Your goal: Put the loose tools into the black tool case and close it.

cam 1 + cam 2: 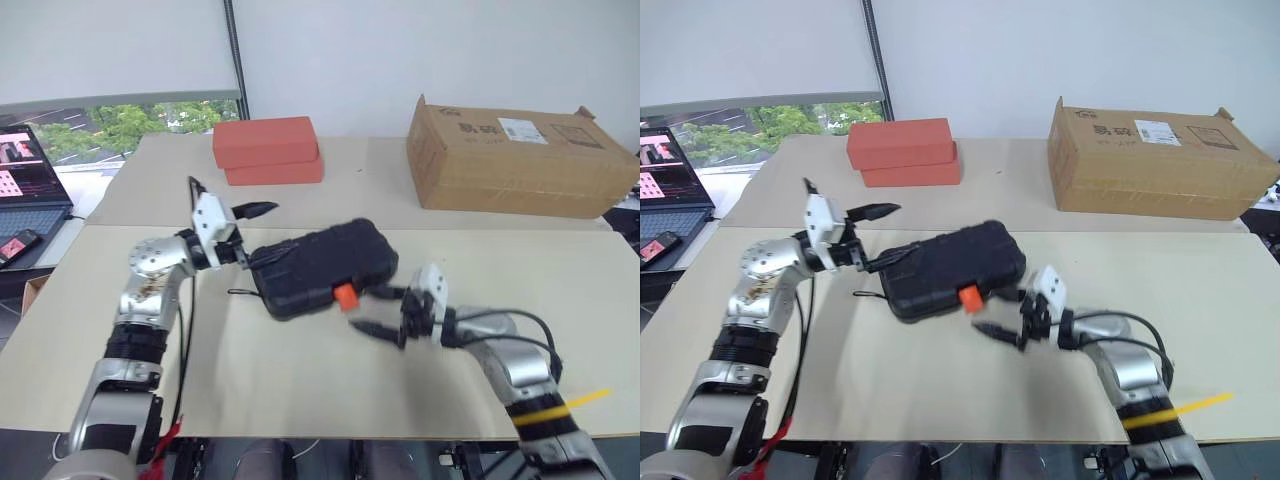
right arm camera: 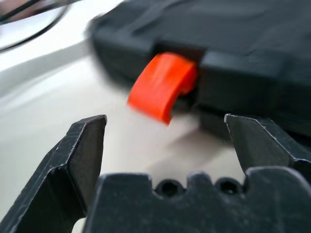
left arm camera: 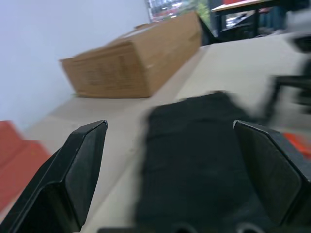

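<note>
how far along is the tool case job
Nearly done, by the look of it: the case lies lid down on the table, and no loose tools lie around it. In hand: both grippers are open and empty, the left gripper at the case's end, the right gripper facing the orange latch. Left: the latch sticks out, seemingly unfastened, so it likely needs pressing shut.

Cannot tell what the shut case (image 1: 322,266) holds, its near part blurred and cut off in the left wrist view, red boxes (image 1: 30,190) left of it cropped.
</note>
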